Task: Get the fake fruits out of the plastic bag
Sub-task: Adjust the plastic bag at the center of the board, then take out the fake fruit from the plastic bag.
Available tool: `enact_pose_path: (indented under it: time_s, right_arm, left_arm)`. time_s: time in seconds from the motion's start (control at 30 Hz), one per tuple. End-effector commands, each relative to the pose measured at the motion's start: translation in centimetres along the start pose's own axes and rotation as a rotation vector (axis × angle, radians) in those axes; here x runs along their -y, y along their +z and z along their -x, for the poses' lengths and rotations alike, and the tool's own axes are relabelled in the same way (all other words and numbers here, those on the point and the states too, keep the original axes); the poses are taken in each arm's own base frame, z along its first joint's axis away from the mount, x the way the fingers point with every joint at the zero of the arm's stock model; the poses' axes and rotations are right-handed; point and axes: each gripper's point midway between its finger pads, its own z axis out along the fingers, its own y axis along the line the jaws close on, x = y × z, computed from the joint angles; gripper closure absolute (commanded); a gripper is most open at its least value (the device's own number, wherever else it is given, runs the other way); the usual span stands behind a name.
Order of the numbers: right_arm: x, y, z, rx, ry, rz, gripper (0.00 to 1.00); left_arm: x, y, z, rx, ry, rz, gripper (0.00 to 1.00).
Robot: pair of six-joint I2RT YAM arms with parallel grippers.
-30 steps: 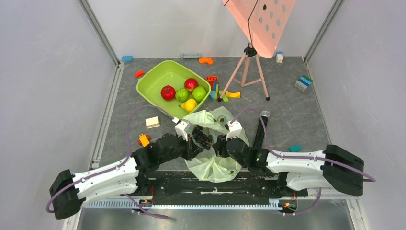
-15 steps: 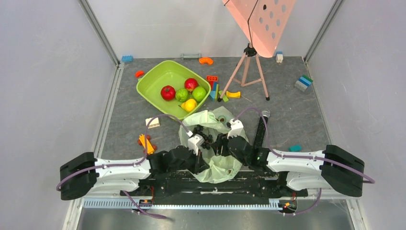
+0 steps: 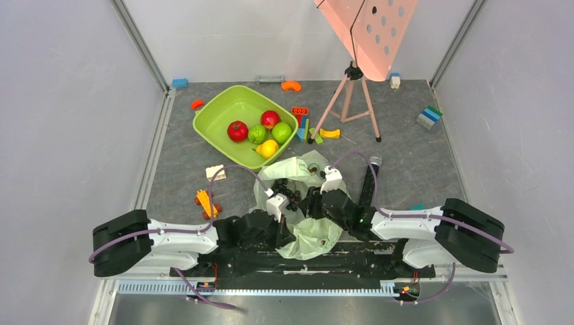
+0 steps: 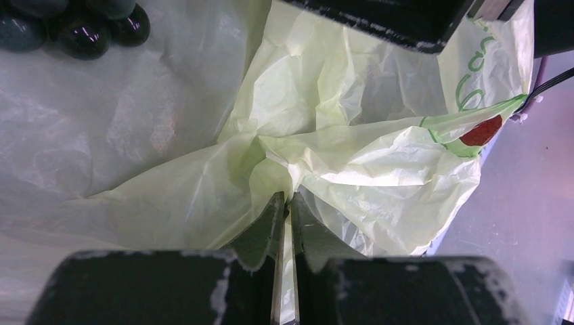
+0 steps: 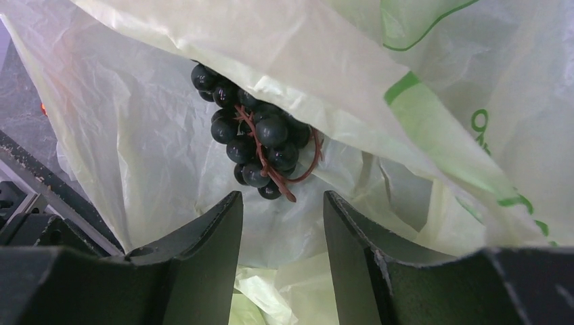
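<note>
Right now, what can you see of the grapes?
The grapes are a bunch of glossy black plastic-looking balls on a thin brown stem, whole. They lie inside the mouth of the bag, resting on its film, a fold draped over their top. The right gripper is open, aimed at them, not touching.

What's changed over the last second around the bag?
The left gripper drew back toward the arm bases and rightward, and is shut on a fold of the plastic bag. The right gripper hardly moved: open, facing the grape bunch among the bag's folds. The green tub and its fruits stayed put.
</note>
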Motion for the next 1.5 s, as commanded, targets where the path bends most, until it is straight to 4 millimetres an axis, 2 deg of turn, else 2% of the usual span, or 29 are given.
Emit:
enact_pose_path:
  time_s: [0.0,0.67,0.77,0.93,1.03,1.13,1.47]
  right_arm:
    - [-1.0,0.5,0.2,0.011,0.036,0.062,0.51]
    - [-0.9,1.4,-0.8,-0.019,0.033,0.082,0.72]
    - [-0.9,1.5,-0.7,-0.015,0.024,0.082,0.80]
    - [-0.8,1.5,-0.3,-0.006,-0.009,0.075,1.00]
    - [-0.9,1.2,0.1,-0.003,-0.035,0.074,1.00]
    - [-1.6,0.5,1.1,0.007,-0.056,0.097,1.00]
    - [-5.9,-3.2,4.3,-0.011,-0.186,0.223,1.00]
  left_arm:
    - [0.5,0.1,1.0,0.055,-0.025,-0.014,0.87]
    - [0.0,-0.2,1.4,0.071,-0.012,0.018,0.88]
    - [-0.1,-0.3,1.4,0.073,-0.012,0.019,0.88]
    - [-0.2,-0.3,1.4,0.074,-0.013,0.025,0.88]
    - [-0.4,-0.3,1.3,0.078,-0.016,0.032,0.88]
    - [-0.8,-0.5,1.3,0.085,-0.023,0.046,0.88]
    - [-2.3,-1.3,2.3,0.148,-0.036,0.124,0.88]
